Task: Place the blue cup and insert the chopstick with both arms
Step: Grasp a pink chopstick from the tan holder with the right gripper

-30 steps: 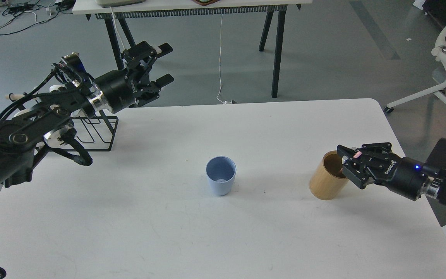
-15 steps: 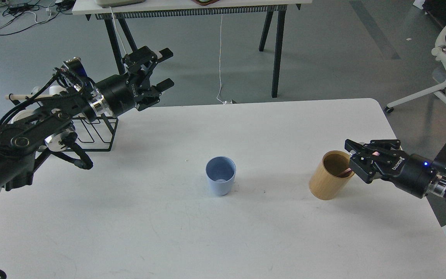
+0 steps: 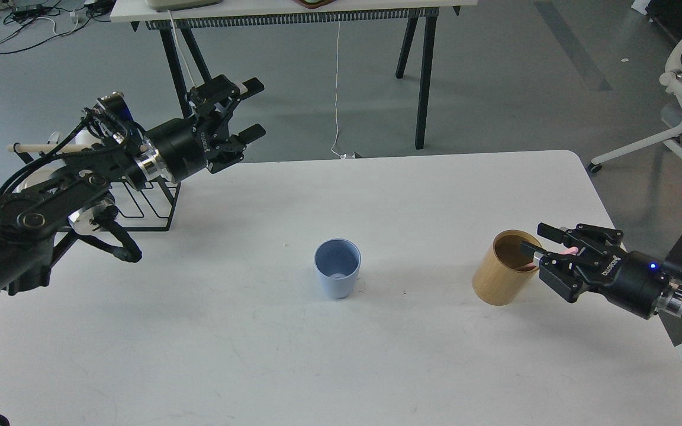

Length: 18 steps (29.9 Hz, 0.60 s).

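Note:
The blue cup point(image 3: 337, 276) stands upright and empty near the middle of the white table point(image 3: 341, 355). My left gripper point(image 3: 253, 107) is open and empty, raised over the table's far left edge, well away from the cup. My right gripper point(image 3: 541, 241) is at the right rim of the tan wooden holder point(image 3: 502, 269). A pink chopstick point(image 3: 569, 251) shows between its fingers, and its lower end leans inside the holder. The jaws are about half open.
A black wire rack point(image 3: 154, 204) with a pale wooden rod point(image 3: 28, 147) stands at the table's left, under my left arm. A second table's legs point(image 3: 425, 77) and a cable are behind; a white chair point(image 3: 681, 100) is at the right.
My right gripper has drawn back to the right and slightly down from above the holder's mouth, with the pink stick between its fingers. My left arm has come down a little.

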Tool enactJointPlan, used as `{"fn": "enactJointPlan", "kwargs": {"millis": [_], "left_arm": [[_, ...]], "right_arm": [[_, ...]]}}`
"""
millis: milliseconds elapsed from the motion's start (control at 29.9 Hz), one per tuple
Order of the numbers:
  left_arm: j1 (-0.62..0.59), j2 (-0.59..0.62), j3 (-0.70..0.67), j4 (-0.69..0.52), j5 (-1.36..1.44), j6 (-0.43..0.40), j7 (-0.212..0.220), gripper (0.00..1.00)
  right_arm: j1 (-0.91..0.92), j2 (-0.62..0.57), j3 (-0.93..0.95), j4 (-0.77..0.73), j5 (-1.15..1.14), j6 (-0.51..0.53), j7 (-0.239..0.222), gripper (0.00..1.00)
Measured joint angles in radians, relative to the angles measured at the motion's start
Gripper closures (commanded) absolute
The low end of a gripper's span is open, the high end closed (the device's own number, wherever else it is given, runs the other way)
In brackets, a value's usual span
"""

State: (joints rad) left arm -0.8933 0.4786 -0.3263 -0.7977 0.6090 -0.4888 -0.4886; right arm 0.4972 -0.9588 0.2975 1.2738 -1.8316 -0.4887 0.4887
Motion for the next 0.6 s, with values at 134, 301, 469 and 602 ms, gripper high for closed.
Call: {"fn": "enactJointPlan", "kwargs": {"millis": [134, 301, 469, 602], "left_arm": [[0.004, 0.0, -0.001, 0.0, 0.0, 0.0, 0.0, 0.02], [0.006, -0.001, -0.001, 0.0, 0.0, 0.0, 0.0, 0.02], [0.007, -0.002, -0.001, 0.0, 0.0, 0.0, 0.0, 0.02], [0.007, -0.002, -0.001, 0.0, 0.0, 0.0, 0.0, 0.02]], "right_arm": [[-0.024, -0.021, 0.0, 0.024, 0.0, 0.0, 0.0, 0.45], [-0.047, -0.035, 0.0, 0.034, -0.002, 0.0, 0.0, 0.45], [-0.057, -0.052, 0.0, 0.046, -0.004, 0.0, 0.0, 0.55], [-0.059, -0.053, 0.0, 0.054, -0.005, 0.0, 0.0, 0.73]]}}
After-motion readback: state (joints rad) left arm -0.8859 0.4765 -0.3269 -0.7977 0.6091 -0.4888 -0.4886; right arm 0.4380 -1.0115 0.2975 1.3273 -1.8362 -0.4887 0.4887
